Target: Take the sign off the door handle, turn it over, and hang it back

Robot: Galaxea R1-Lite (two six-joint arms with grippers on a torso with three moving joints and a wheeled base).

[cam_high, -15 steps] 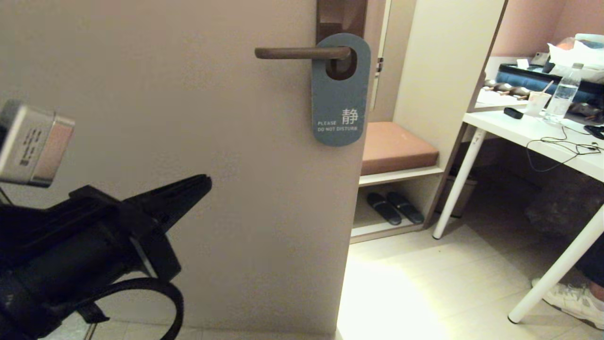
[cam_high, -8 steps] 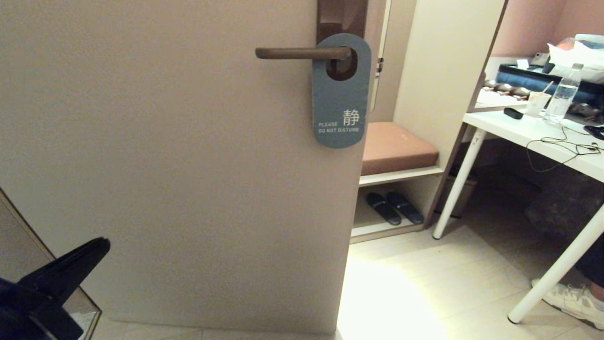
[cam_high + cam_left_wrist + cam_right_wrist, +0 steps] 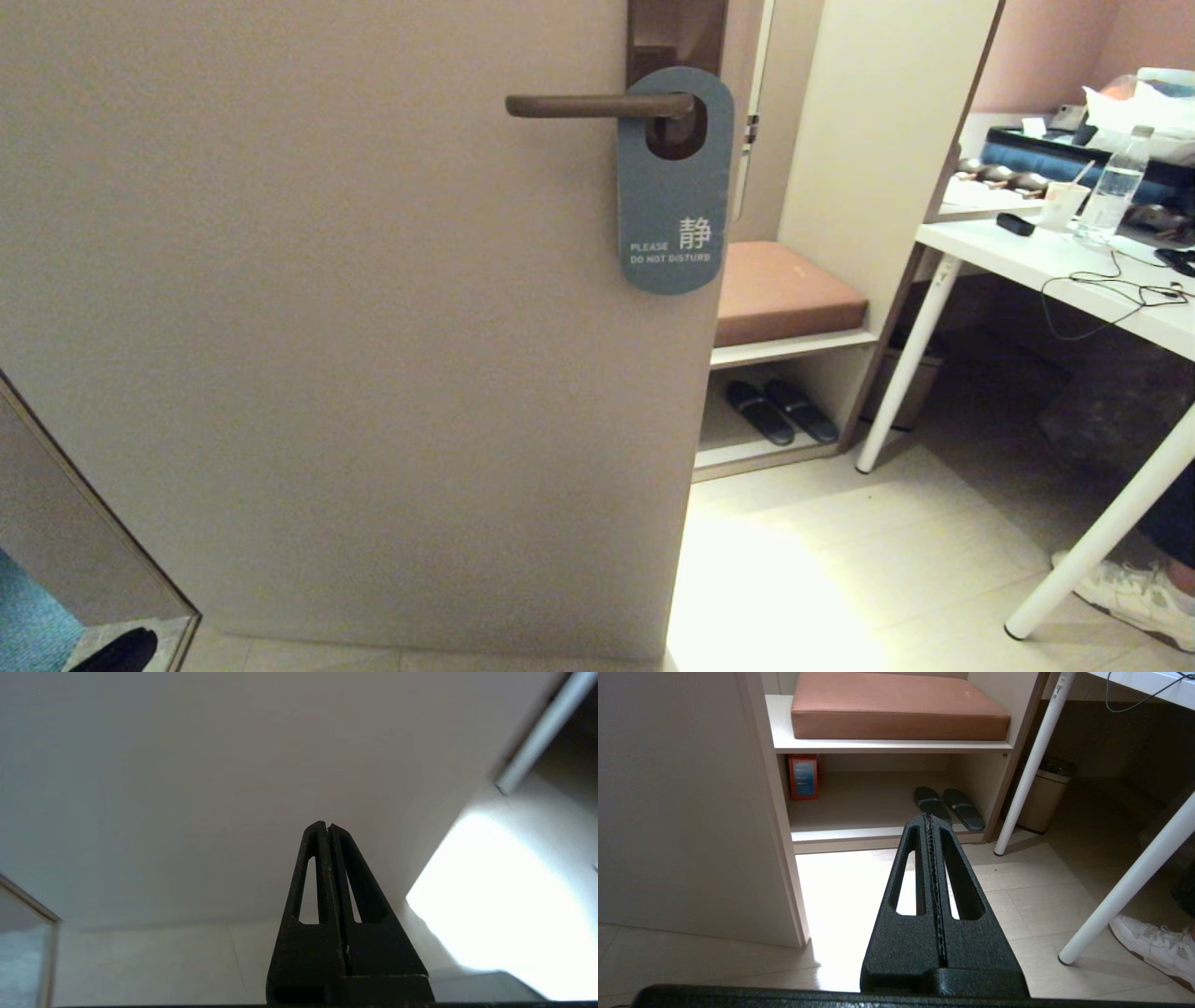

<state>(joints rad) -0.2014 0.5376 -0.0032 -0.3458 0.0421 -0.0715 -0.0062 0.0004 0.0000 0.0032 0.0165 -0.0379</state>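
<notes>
The sign (image 3: 674, 201) hangs by its round hole on the door handle (image 3: 597, 105), slate-blue face out, reading "PLEASE DO NOT DISTURB". The handle is a dark bronze lever on a tall brown backplate (image 3: 674, 33) near the door's right edge. My left gripper (image 3: 325, 826) is shut and empty, low before the door's bottom; only its tip (image 3: 121, 651) shows at the head view's lower left corner. My right gripper (image 3: 930, 817) is shut and empty, low over the floor right of the door, out of the head view.
The beige door (image 3: 355, 327) fills the left. Right of it stand a shelf unit with a brown cushion (image 3: 784, 291) and dark slippers (image 3: 780, 411), and a white table (image 3: 1055, 266) with a bottle (image 3: 1113, 187), a cup and cables. A person's white shoe (image 3: 1125, 588) is under the table.
My left arm has dropped down and left, from beside the door's middle to almost out of the head view. The sign and handle have stayed in place.
</notes>
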